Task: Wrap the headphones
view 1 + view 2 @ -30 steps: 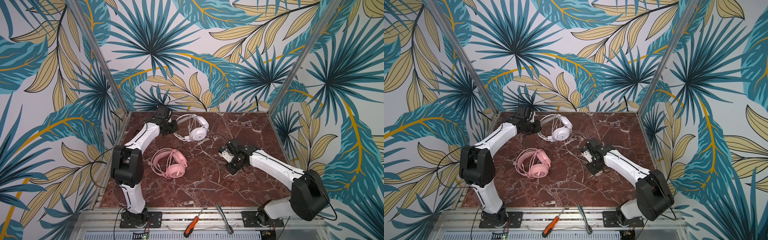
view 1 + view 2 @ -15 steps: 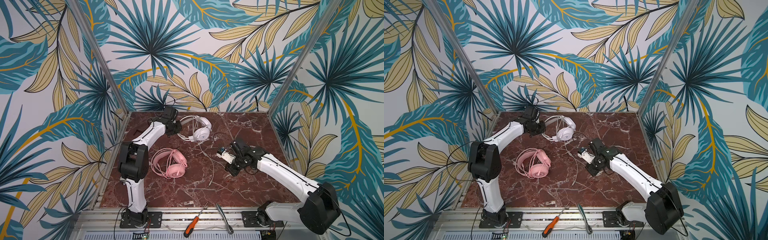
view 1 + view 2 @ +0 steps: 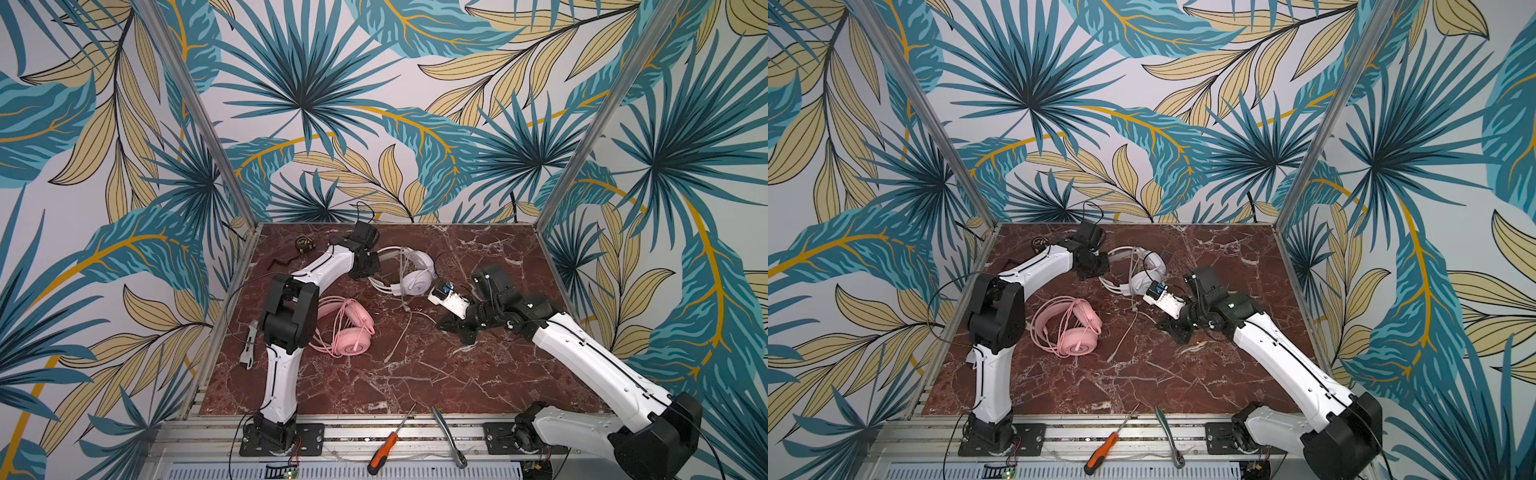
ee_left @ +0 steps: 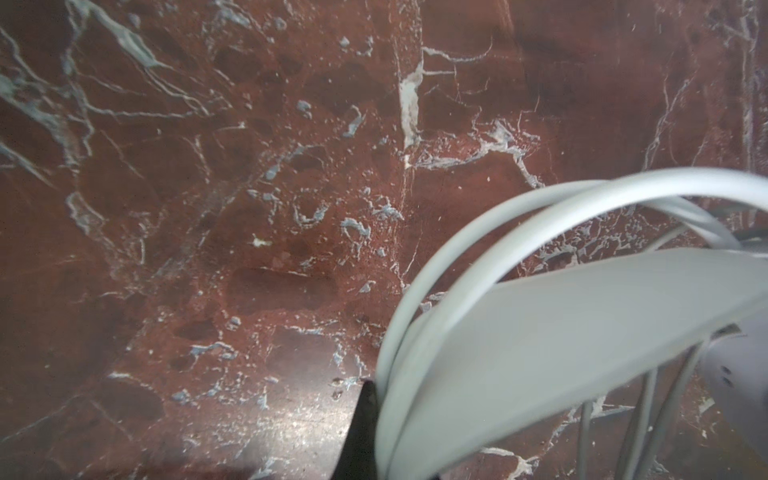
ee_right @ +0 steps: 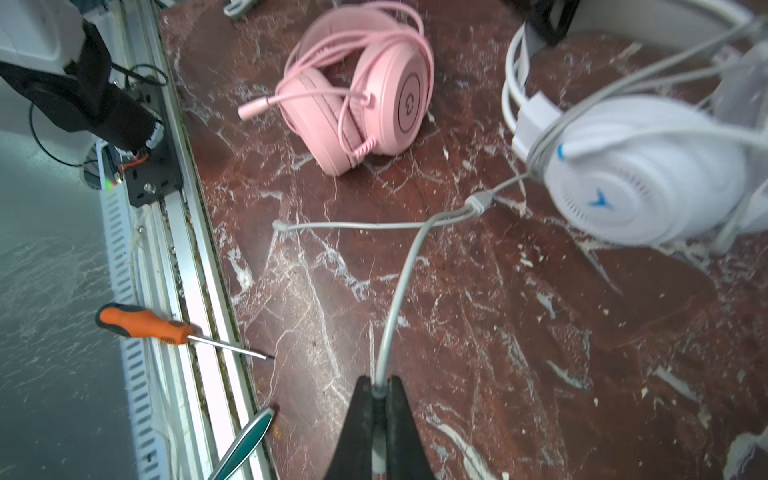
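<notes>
At back-left: L gripper [image 3: 373, 266] half-hidden, jaws clamped on white headset [image 3: 417, 279] band.
R gripper [image 5: 377, 390] jaws pinch its cable [image 5: 400, 291]; front tabletop [image 3: 374, 384] roomy.

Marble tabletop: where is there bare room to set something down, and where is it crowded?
Bare: the front strip of the marble tabletop, between the pink headphones and the screwdriver on the front rail; also the back right corner, beyond the right gripper. Crowded: mid-back, where the white headphones, their white cable and the left gripper sit together.
</notes>
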### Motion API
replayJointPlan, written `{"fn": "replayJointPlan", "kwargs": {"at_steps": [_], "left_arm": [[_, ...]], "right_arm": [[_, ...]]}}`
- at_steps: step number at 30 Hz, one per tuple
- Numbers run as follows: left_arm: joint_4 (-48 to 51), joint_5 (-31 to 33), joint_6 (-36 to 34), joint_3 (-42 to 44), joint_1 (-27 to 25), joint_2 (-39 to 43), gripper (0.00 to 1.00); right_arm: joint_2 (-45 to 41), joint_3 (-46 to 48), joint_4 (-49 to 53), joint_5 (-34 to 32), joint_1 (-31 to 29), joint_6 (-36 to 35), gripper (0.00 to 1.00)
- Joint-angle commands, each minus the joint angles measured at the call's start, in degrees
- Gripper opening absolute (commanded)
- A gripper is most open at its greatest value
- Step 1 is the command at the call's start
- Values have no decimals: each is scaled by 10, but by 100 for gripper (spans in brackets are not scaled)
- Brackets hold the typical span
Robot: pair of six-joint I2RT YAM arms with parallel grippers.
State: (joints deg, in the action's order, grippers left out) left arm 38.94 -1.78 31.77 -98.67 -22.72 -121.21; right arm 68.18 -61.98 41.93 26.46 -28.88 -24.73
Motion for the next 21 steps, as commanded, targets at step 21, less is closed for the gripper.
{"fn": "replayJointPlan", "kwargs": {"at_steps": [21], "left_arm": [[25,-34,-35,18,-63,-6,0]], "right_arm": [[109,-35,-366,-46,176,355,0]]}}
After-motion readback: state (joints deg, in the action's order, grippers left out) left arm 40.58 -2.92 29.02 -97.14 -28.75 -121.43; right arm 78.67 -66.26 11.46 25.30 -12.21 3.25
